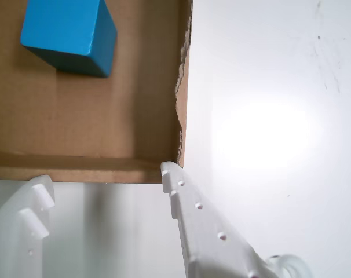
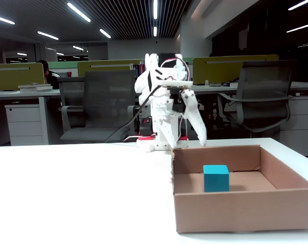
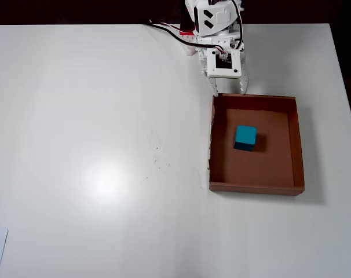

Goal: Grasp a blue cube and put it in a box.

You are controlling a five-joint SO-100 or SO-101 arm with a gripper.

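The blue cube (image 3: 245,136) sat on the floor of the cardboard box (image 3: 297,145), near its middle. The end effector (image 3: 228,90) hung released and empty just outside the box's robot-side wall. Placement looked complete; retreat should lift clear of that wall, not drag across it.

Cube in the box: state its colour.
Teal-blue, plain matte faces; the cube shows best in the wrist view.
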